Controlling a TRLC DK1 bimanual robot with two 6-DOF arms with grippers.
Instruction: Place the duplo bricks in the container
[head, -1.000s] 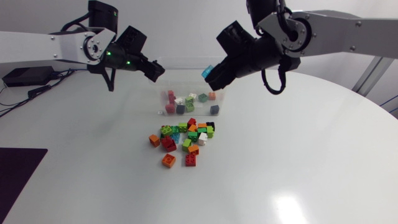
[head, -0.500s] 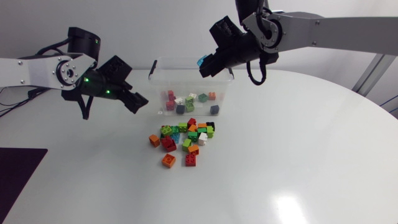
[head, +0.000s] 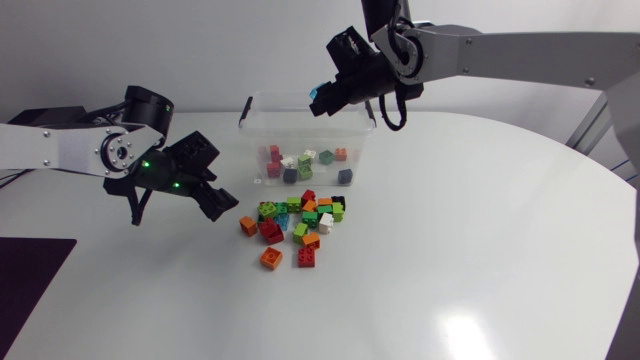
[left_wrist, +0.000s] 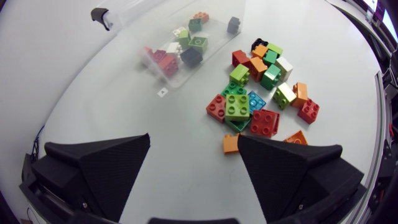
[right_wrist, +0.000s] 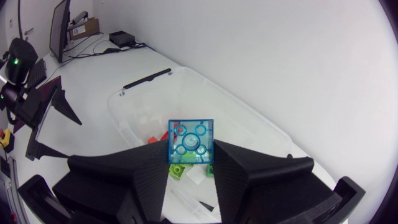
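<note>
A blue brick (right_wrist: 191, 142) is clamped in the right jaws, held over the container (head: 243, 118). The left jaws are spread wide, loose bricks (left_wrist: 237, 106) seen just ahead on the tabletop (left_wrist: 93, 93).

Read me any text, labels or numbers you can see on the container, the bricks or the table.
Small dark mark on the container wall: too small to read.
Bricks on the table: no print visible.
Blue brick in the right gripper: no print visible.
Nothing legible anywhere else.
</note>
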